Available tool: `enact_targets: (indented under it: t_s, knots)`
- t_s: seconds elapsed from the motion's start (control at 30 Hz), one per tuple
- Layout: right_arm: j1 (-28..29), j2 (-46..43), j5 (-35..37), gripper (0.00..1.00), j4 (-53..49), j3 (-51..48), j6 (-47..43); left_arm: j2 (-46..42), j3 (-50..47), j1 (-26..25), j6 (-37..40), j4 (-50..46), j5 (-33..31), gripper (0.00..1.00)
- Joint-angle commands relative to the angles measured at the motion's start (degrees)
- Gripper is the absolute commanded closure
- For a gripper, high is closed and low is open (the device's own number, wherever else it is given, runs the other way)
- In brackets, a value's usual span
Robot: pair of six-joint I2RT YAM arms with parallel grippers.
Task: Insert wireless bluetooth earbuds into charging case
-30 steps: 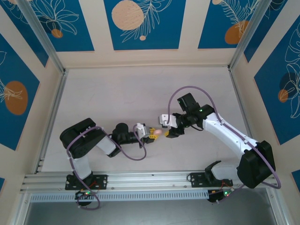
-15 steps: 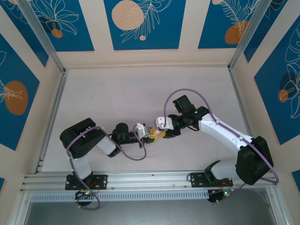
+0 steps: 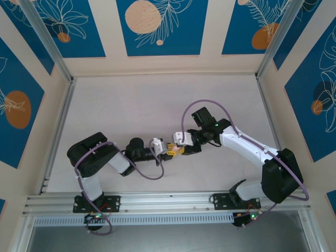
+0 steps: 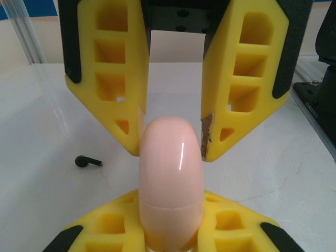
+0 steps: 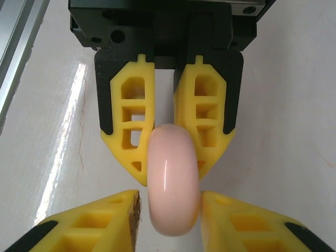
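Top: left gripper and right gripper meet tip to tip, mid-table.
Left wrist: your left jaws clamp pink charging case; black earbud lies on table nearby.
Right wrist: your right jaws flank case's other end; gripping or not, cannot tell.

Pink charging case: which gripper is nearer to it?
Left. The left gripper is shut on the pink charging case, gripping one end. The right gripper has its jaws open around the other end, a gap showing on one side.
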Motion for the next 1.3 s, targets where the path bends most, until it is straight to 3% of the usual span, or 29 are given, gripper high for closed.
enact_targets:
  t_s: [0.0, 0.23, 0.33, 0.53, 0.63, 0.9, 1.27]
  knots:
    - [0.5, 0.6, -1.4, 0.67, -0.4, 0.4, -1.0, -1.5, 0.0, -0.7, 1.2, 2.0, 1.4, 0.95]
    - [1.1, 1.1, -0.3, 0.75, 0.0, 0.5, -1.2, -1.2, 0.1, -0.7, 1.0, 2.0, 1.4, 0.95]
    - [1.1, 1.1, -0.3, 0.77, -0.4, 0.8, -1.5, -1.1, 0.0, -0.7, 1.0, 2.0, 1.2, 0.88]
    - [0.8, 1.1, 0.1, 0.81, -2.7, 1.8, -2.4, -1.1, -0.1, -0.7, 1.5, 2.0, 0.5, 0.64]
    - [0.2, 0.9, 0.0, 0.81, -4.2, 2.3, -2.9, -1.3, -0.3, -0.7, 1.9, 2.0, -0.1, 0.37]
    - [-4.2, 1.8, 0.1, 0.82, -13.2, 6.3, -5.3, -1.6, -1.2, -0.7, 2.3, 2.1, -2.4, 0.33]
    - [-14.6, 6.7, 6.1, 0.82, -23.7, 14.8, -8.0, -2.1, -2.0, -0.7, 1.5, 2.0, -11.6, 0.33]
